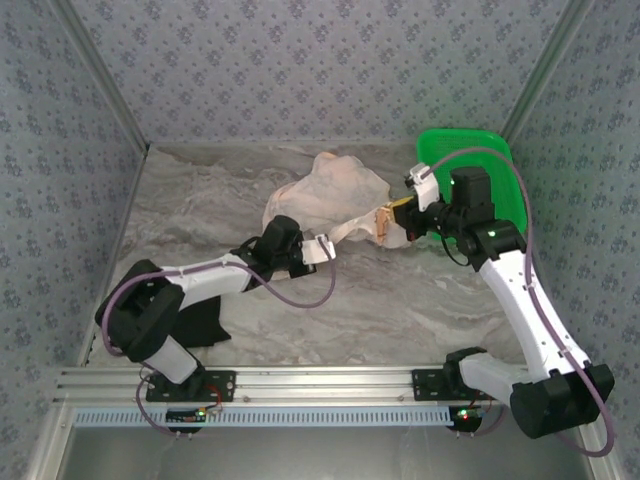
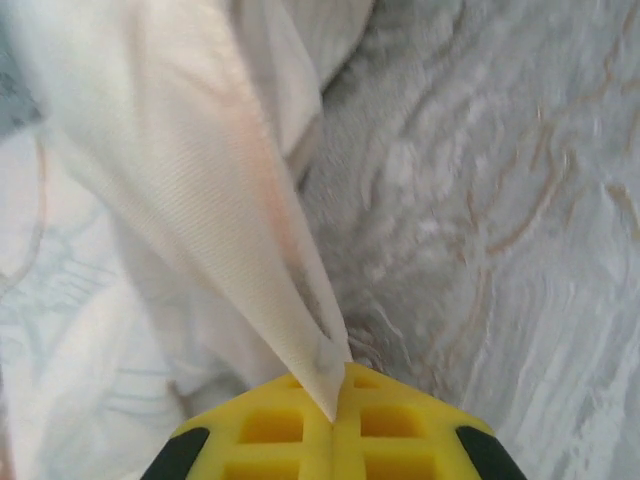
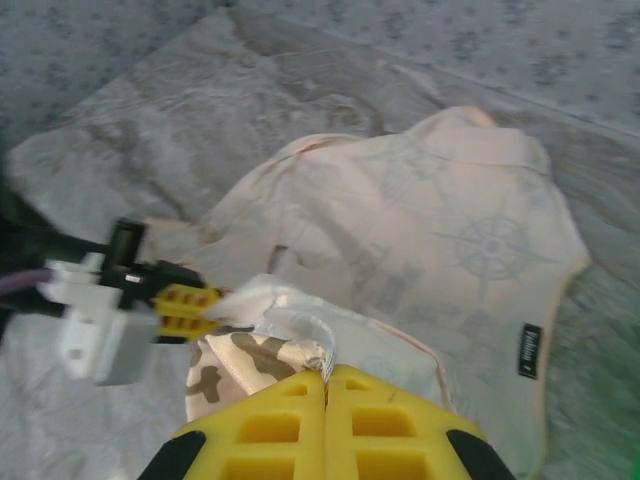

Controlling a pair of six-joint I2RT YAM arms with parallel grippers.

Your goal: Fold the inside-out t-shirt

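Pinching t-shirt [image 1: 335, 190]: left tool [image 1: 325, 248], right tool [image 1: 388, 222] both clamped; green tray [image 1: 503, 160] behind, black garment [image 1: 202, 320] near-left.

The enclosure has three walls covered in blue-grey wallpaper with a small repeating floral motif [image 1: 300, 60]. Bare metal corner strips [image 1: 100, 75] run down where the walls meet. The bench [image 1: 400, 300] carries a grey-white, marble-patterned covering with a wrinkled surface. A silver slotted aluminium rail [image 1: 320, 380] spans its near edge, just beside a white perforated strip [image 1: 300, 415]. Lighting is even and diffuse.
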